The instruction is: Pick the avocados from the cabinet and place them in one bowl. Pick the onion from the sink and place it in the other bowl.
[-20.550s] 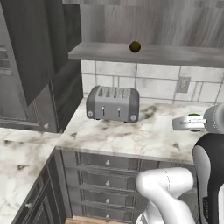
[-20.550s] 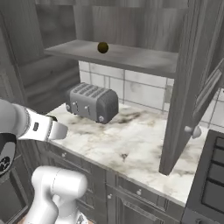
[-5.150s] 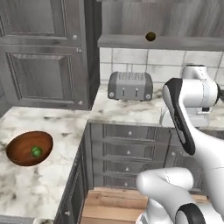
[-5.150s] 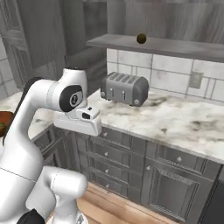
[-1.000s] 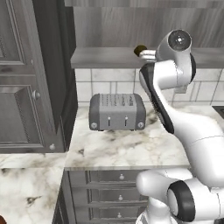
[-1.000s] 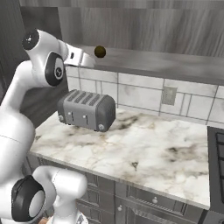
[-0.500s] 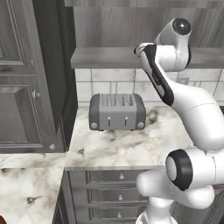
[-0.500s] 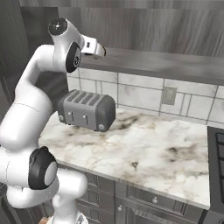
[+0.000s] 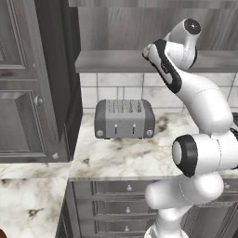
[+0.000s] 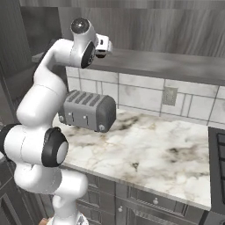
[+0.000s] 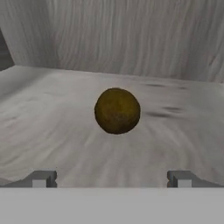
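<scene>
Now the gripper (image 11: 112, 178), jaws spread wide, faces the dark olive-brown round avocado (image 11: 117, 110) resting on the lighter grey cabinet shelf board (image 11: 52, 113); advancing straight should centre it before closing gently.

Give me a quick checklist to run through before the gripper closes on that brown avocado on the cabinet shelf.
1. Gripper open: ok, fingertips stand wide apart.
2. Avocado centred between the fingertips: ok.
3. Avocado between the fingers yet: not ok, it lies ahead of the tips.
4. Avocado resting on the shelf board: ok.
5. Nothing else beside the avocado: ok in the hand view.
6. Clearance from the toaster below: ok, the hand is up at the shelf.
</scene>
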